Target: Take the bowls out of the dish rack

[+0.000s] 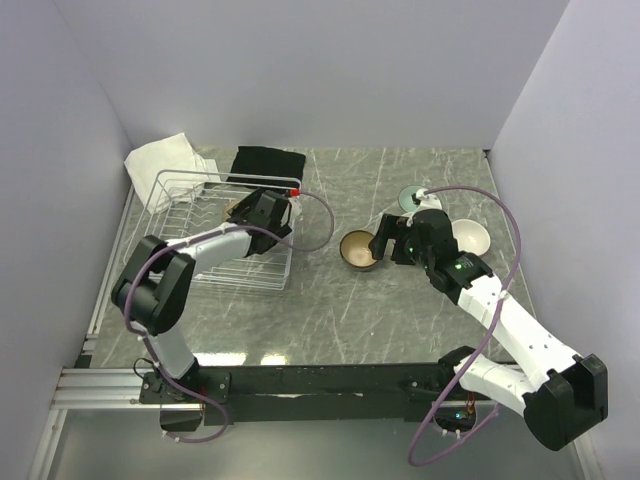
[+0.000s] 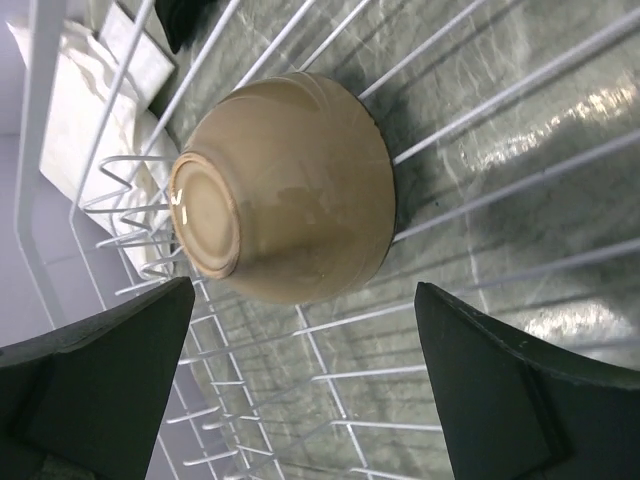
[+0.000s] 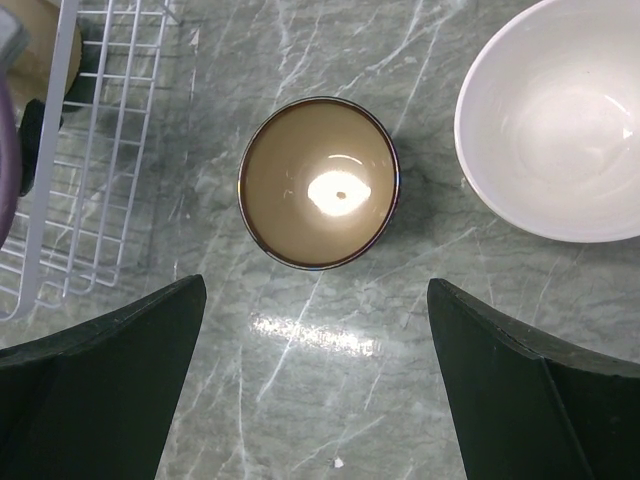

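- Grey-green marbled surface (image 1: 330, 320) runs between pale walls, with a white cloth (image 1: 165, 160) and a black cloth (image 1: 268, 162) lying at its far left.
- The white wire rack (image 1: 175, 215) stands on the left part of the surface, just in front of the two cloths.
- My left hand (image 2: 300, 385) hovers inside the rack, its two fingers (image 2: 100, 380) spread wide and gripping nothing.
- A tan bowl (image 2: 290, 190) lies tipped on its side on the rack's wires, its foot ring turned toward the white cloth. It sits ahead of the gap between my left fingers and touches neither of them.
- My right hand (image 3: 315, 385) hangs above the bare surface to the right of the rack, fingers spread wide and empty.
- Ahead of those fingers a brown-rimmed bowl (image 3: 318, 183) stands upright on the surface, glossy tan inside, near the rack's edge but apart from it.
- A pale bowl (image 3: 560, 120) stands upright to the right of that one, not touching it.
- A teal bowl (image 1: 408, 196) sits farther back on the surface, partly hidden behind my right arm.
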Controlling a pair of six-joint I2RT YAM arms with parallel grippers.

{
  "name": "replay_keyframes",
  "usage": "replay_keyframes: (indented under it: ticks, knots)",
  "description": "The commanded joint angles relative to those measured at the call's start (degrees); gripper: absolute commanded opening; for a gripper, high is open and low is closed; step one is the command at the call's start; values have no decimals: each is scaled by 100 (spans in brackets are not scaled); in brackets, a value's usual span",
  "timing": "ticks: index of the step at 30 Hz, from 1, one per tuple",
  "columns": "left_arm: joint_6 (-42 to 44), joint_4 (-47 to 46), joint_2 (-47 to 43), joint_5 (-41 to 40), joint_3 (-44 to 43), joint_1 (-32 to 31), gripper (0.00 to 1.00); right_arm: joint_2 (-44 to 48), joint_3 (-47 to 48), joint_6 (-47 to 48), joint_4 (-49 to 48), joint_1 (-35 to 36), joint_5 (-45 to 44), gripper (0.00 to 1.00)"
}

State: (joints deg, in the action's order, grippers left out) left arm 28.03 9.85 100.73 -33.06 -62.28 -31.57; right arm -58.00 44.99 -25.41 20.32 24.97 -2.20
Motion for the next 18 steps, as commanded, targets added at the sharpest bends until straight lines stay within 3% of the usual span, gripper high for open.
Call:
replay_keyframes:
  ticks: [1, 7, 18]
  knots:
    - [694, -650, -466, 406, 234, 46, 99, -10, 256, 62, -142, -1, 70, 100]
    - [1265, -949, -308, 291, 366, 90, 99, -63, 264, 36, -177, -1, 167, 100]
    - [1433, -695, -36, 493, 296, 178, 99, -63, 282, 133, -124, -1, 141, 100]
